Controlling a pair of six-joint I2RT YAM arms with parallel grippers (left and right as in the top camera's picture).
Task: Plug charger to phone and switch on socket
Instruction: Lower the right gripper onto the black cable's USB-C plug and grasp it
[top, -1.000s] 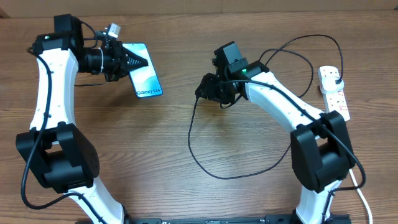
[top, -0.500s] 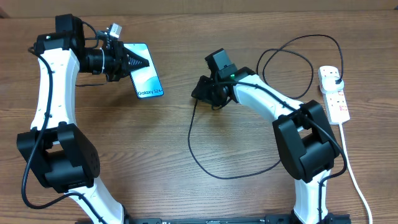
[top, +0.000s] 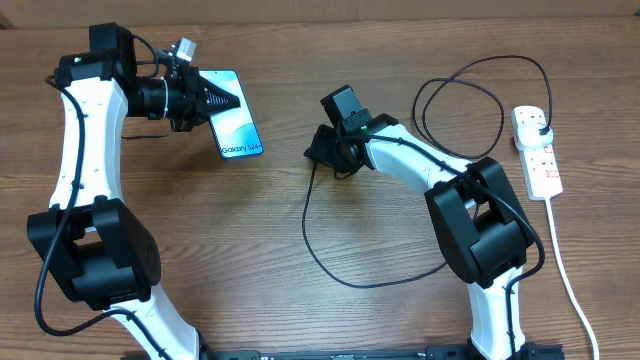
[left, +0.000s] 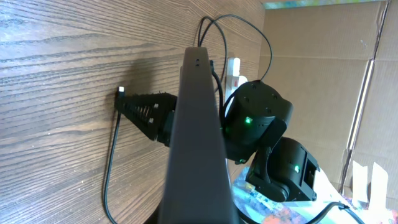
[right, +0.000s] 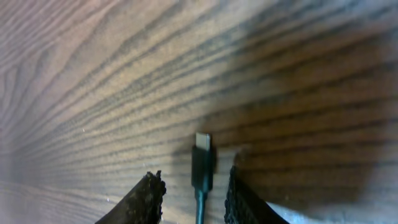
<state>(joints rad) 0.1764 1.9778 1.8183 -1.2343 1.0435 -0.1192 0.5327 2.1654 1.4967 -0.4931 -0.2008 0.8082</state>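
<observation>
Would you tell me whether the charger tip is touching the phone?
Apart. Overhead, bare table separates the phone from the charger tip at the right tool.

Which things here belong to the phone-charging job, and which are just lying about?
Job: phone, charger, socket.
Lying about: white cord trailing from the socket, cardboard backdrop.

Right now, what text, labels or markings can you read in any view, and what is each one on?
"Galaxy S24": on the light blue screen of the slim blue-framed phone, seen in the overhead view.
Red markings on the white elongated power strip: too small to read.
Left wrist and right wrist views: no readable text.
</observation>
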